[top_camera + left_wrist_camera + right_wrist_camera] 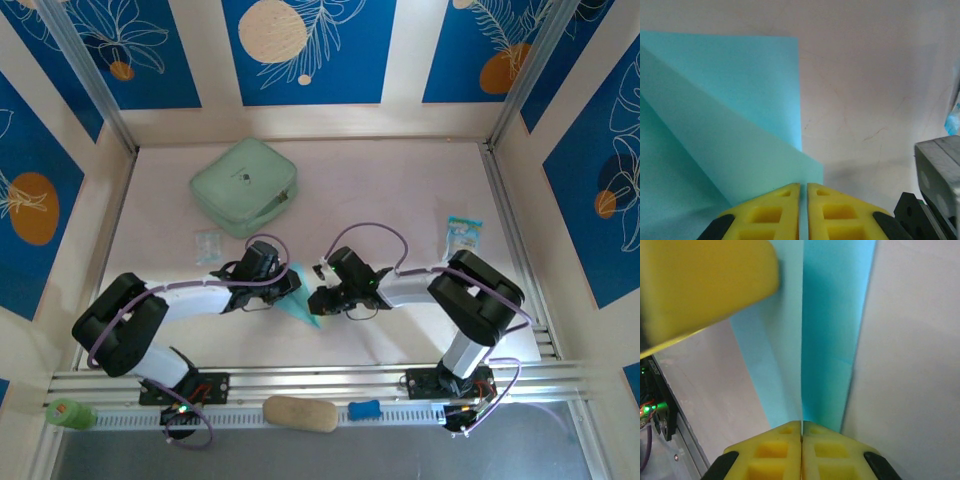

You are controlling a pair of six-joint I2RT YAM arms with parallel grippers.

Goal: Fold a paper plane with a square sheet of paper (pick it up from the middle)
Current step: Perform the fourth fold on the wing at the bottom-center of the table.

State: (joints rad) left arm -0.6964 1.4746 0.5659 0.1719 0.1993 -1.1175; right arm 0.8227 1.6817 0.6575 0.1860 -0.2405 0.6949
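The paper plane [304, 303] is a creased light cyan-blue piece with a pointed end toward the near edge, between the two arms at mid-table. My left gripper [289, 288] is not yet shut on it from the left. In the left wrist view the yellow fingers [772, 212] are slightly apart at the edge of a diagonal folded layer of the paper plane [730, 125]. My right gripper [319, 297] is shut on it from the right. In the right wrist view its closed tips [801, 425] clamp the central crease of the narrow paper plane [830, 340], and a blurred yellow finger [705, 285] of the left gripper sits at upper left.
A mint-green case [245, 185] lies at the back left, with a small clear packet [207, 245] in front of it. A printed packet [463, 236] lies at the right. On the front rail are a green object [68, 413], a tan pad [300, 413] and a blue piece [364, 409].
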